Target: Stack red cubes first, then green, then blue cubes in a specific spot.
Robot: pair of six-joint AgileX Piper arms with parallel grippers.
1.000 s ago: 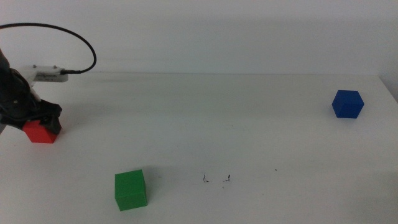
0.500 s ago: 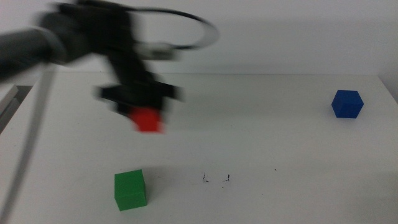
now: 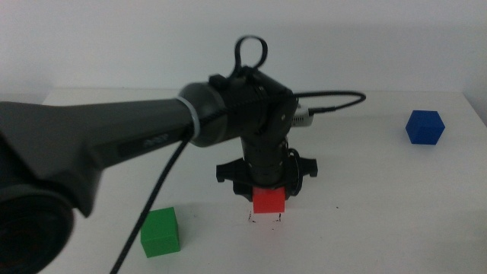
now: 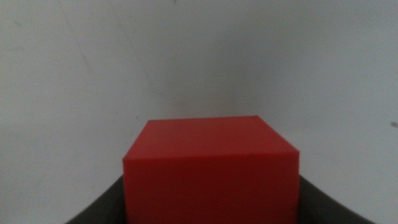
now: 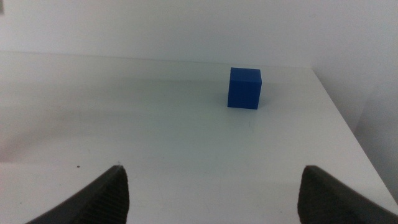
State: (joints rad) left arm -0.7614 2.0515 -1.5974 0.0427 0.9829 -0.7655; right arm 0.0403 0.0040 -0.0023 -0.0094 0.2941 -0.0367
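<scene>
moved since half a second ago: left arm (image 3: pixel 114 137) has swung from the table's left part to the near middle, carrying the red cube (image 3: pixel 268 201) with it; green and blue cubes lie where they did.
left gripper (image 3: pixel 268 190): points down over the near middle of the table (image 3: pixel 380 190), its dark jaws clamped on the red cube's sides; in the left wrist view the cube (image 4: pixel 210 168) fills the space between them.
red cube: held just above or on two small black marks (image 3: pixel 265 218) on the table surface; contact with the table cannot be told.
green cube (image 3: pixel 160 231): rests on the table near the front edge, to the left of the red cube and apart from it.
blue cube (image 3: pixel 424 127): rests far to the right, well apart from the others; also seen in the right wrist view (image 5: pixel 244 88).
right gripper (image 5: pixel 211 186): outside the middle view; its jaws stand wide apart, nothing between them, facing the blue cube from a distance.
</scene>
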